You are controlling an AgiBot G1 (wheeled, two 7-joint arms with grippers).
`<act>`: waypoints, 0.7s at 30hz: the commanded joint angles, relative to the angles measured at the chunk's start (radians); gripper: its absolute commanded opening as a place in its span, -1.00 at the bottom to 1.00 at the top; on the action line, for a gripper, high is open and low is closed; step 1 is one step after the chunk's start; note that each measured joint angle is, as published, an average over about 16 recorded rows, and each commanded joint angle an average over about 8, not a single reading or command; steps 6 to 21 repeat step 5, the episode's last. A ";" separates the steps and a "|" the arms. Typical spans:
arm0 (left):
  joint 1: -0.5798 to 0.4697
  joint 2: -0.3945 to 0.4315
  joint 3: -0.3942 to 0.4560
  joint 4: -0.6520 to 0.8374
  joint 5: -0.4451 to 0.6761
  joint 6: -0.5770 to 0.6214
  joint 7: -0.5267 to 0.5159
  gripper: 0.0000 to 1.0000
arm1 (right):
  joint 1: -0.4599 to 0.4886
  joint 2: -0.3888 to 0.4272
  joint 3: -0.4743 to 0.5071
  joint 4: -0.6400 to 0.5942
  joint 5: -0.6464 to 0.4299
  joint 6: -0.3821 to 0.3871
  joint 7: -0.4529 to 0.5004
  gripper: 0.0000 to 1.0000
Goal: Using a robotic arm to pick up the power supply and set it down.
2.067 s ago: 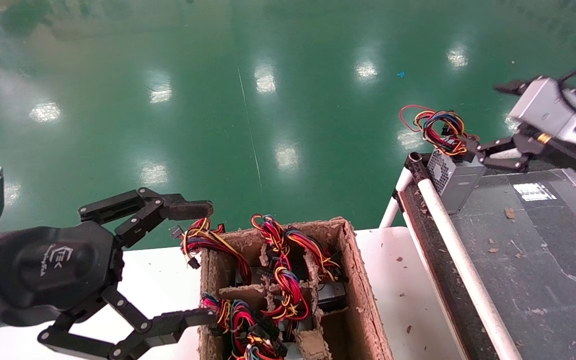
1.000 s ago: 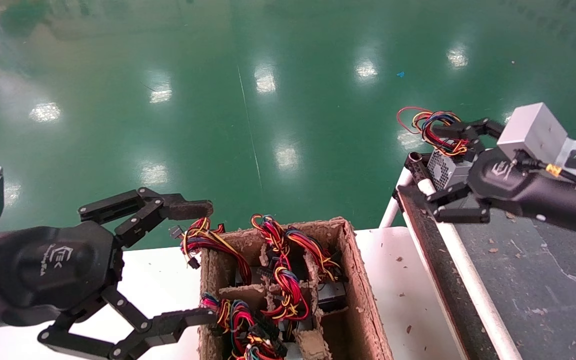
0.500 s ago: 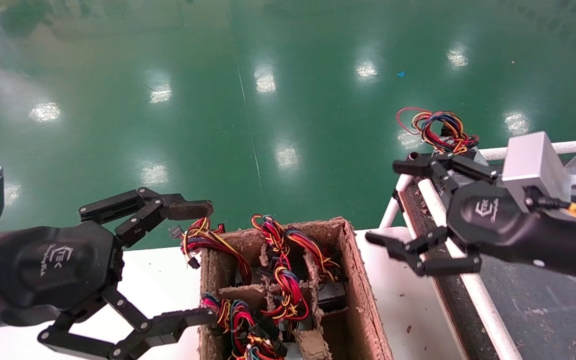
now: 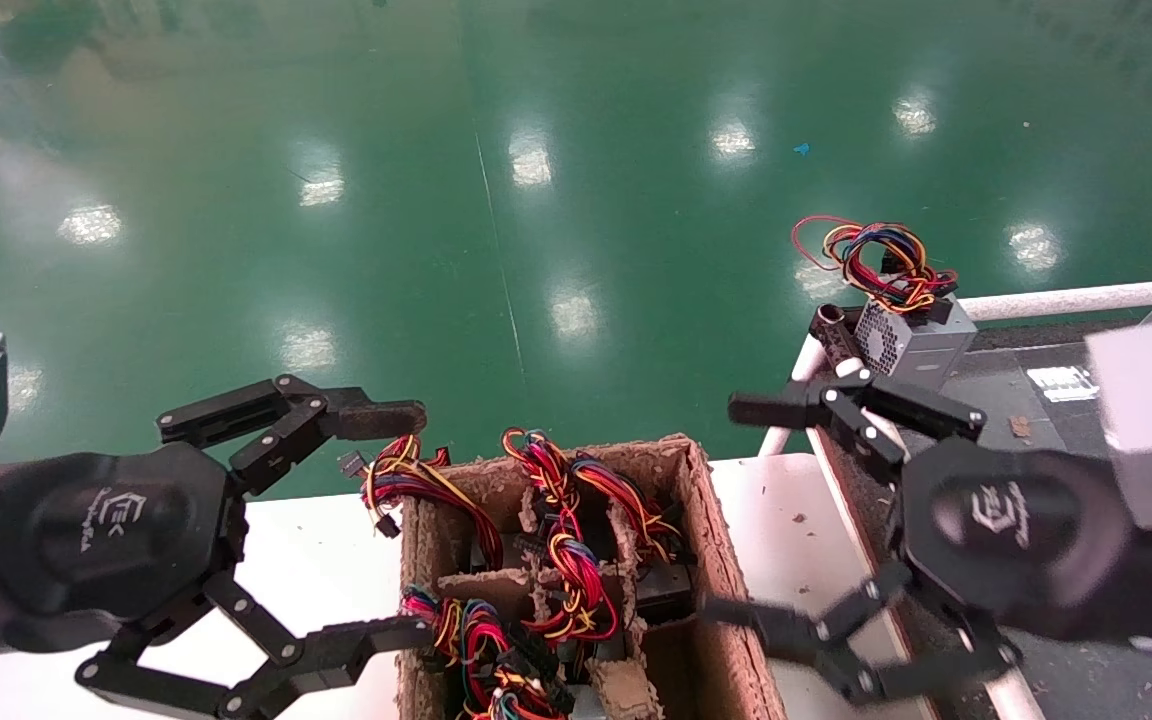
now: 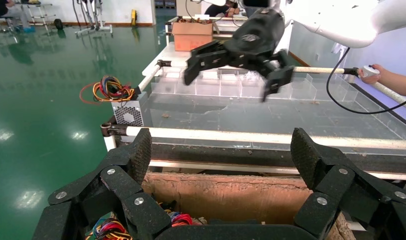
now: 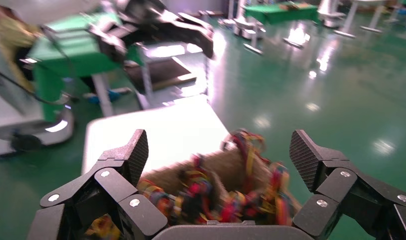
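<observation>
A grey power supply [image 4: 911,345] with a perforated face and a looped wire bundle [image 4: 876,255] stands on the far corner of a black mat [image 4: 1056,470]; nothing holds it. It also shows in the left wrist view as the power supply [image 5: 128,114]. My right gripper [image 4: 736,510] hangs open beside the right wall of the brown carton [image 4: 726,590], empty, well short of the power supply. In its own view the right gripper [image 6: 218,155] faces the carton's blurred wires [image 6: 226,195]. My left gripper [image 4: 391,528] is open at the carton's left side; the left gripper [image 5: 221,157] holds nothing.
The divided carton holds several more wired units [image 4: 566,560] and sits on a white table [image 4: 306,560]. White tube rails [image 4: 936,560] border the black mat. Green floor [image 4: 496,200] lies beyond. A person's hand [image 5: 386,80] and clear dividers [image 5: 231,87] are behind the mat.
My right gripper has left the power supply at the mat's far corner and swung back and left, open, to the carton's right side. The power supply and left arm stayed put.
</observation>
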 commanded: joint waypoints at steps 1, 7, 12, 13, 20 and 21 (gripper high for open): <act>0.000 0.000 0.000 0.000 0.000 0.000 0.000 1.00 | -0.007 0.001 0.000 -0.002 0.040 -0.034 0.000 1.00; 0.000 0.000 0.000 0.000 0.000 0.000 0.000 1.00 | -0.012 0.001 0.000 -0.003 0.067 -0.057 0.000 1.00; 0.000 0.000 0.000 0.000 0.000 0.000 0.000 1.00 | -0.012 0.001 0.000 -0.003 0.067 -0.057 0.000 1.00; 0.000 0.000 0.000 0.000 0.000 0.000 0.000 1.00 | -0.012 0.001 0.000 -0.003 0.067 -0.057 0.000 1.00; 0.000 0.000 0.000 0.000 0.000 0.000 0.000 1.00 | -0.012 0.001 0.000 -0.003 0.067 -0.057 0.000 1.00; 0.000 0.000 0.000 0.000 0.000 0.000 0.000 1.00 | -0.012 0.001 0.000 -0.003 0.067 -0.057 0.000 1.00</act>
